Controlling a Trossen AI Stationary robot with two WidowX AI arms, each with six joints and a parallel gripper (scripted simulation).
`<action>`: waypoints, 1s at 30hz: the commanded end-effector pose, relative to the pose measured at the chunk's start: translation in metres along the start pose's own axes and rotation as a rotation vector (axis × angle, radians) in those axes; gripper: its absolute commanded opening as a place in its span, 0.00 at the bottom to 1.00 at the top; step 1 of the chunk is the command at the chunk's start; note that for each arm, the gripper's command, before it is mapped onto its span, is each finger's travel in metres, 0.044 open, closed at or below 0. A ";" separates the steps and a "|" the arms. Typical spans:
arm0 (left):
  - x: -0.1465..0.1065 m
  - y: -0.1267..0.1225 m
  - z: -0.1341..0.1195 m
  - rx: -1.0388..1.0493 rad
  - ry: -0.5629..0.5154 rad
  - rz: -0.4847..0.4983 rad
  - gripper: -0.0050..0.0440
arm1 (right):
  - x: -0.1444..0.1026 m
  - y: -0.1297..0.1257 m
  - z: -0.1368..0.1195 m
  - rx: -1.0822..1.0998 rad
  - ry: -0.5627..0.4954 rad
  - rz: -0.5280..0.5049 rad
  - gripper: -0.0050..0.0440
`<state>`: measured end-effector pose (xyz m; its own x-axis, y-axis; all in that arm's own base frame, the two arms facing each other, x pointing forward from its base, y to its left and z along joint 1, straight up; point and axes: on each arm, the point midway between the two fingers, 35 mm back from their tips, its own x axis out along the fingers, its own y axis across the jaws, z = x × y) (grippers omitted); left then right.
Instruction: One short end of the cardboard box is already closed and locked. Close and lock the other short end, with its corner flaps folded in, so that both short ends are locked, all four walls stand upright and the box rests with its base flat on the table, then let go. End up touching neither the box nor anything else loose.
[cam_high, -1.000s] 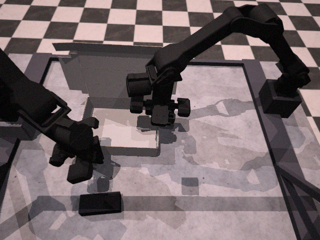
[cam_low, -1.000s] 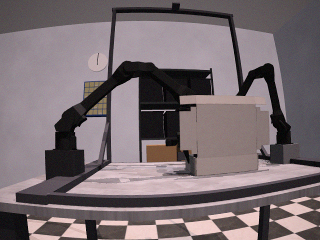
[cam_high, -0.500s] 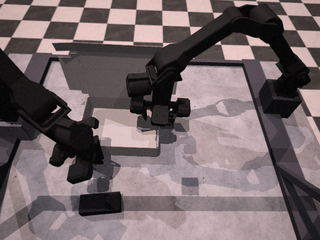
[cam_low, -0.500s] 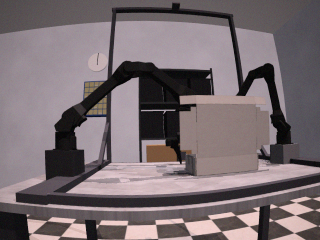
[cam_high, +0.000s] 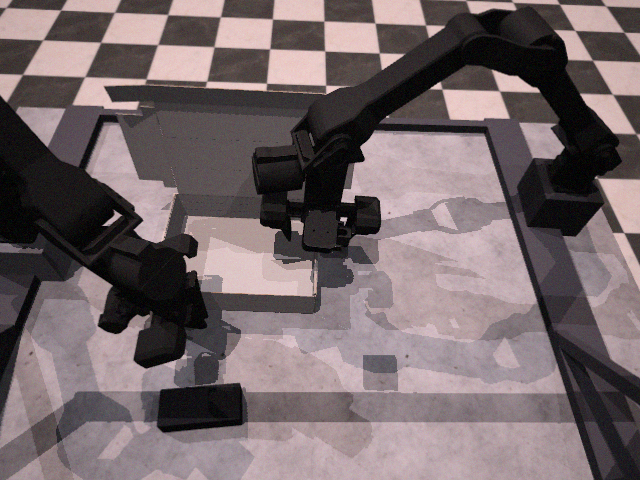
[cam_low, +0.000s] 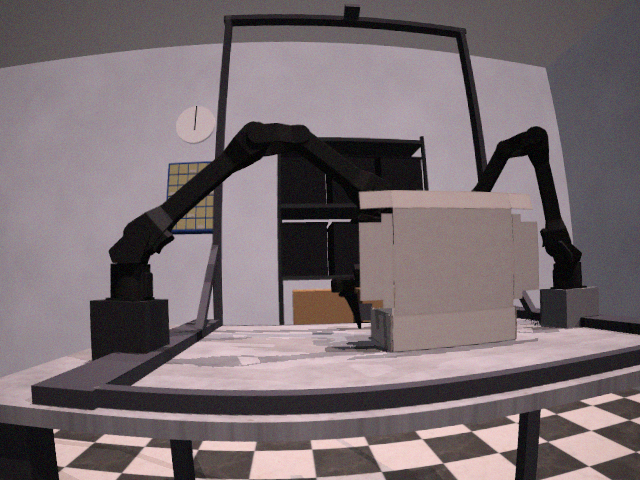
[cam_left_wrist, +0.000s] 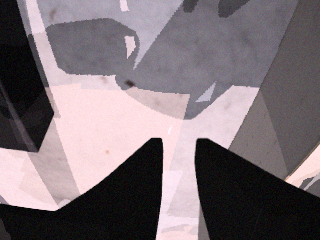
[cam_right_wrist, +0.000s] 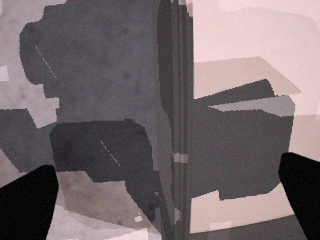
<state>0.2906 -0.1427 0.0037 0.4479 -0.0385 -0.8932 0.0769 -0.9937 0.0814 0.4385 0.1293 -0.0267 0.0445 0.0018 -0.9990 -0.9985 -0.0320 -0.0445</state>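
The cardboard box (cam_high: 258, 303) (cam_left_wrist: 295, 65) rests base down, its lid (cam_high: 217, 149) (cam_low: 454, 258) raised at the back with side flaps spread. The left short wall (cam_high: 175, 222) stands; the lower part is behind my left arm. The right short wall (cam_low: 381, 328) (cam_right_wrist: 182, 100) stands upright with layered edges; its corner flaps and lock are not clear. My right gripper (cam_high: 316, 245) (cam_right_wrist: 171, 172) is wide open, fingers either side of that wall, apart from it. My left gripper (cam_high: 199, 322) (cam_left_wrist: 178, 149) is slightly open and empty, outside the box's front left corner.
A black block (cam_high: 200, 408) (cam_left_wrist: 20, 90) lies in front of my left gripper. The raised lid stands close behind my right gripper. A dark frame (cam_high: 522, 222) edges the table on the right.
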 end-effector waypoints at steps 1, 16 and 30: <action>-0.004 0.004 -0.005 -0.006 0.014 0.016 0.23 | -0.025 -0.007 0.002 -0.002 -0.012 -0.032 1.00; -0.004 0.004 -0.005 -0.006 0.014 0.016 0.23 | -0.099 -0.002 0.003 -0.004 -0.012 -0.033 1.00; -0.004 0.004 -0.005 -0.006 0.014 0.016 0.23 | -0.104 0.023 0.041 -0.004 -0.015 -0.031 1.00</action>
<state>0.2906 -0.1428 0.0036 0.4477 -0.0388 -0.8934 0.0768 -0.9937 0.0816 0.4263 0.1392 0.0590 0.0410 0.0019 -0.9992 -0.9990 -0.0199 -0.0411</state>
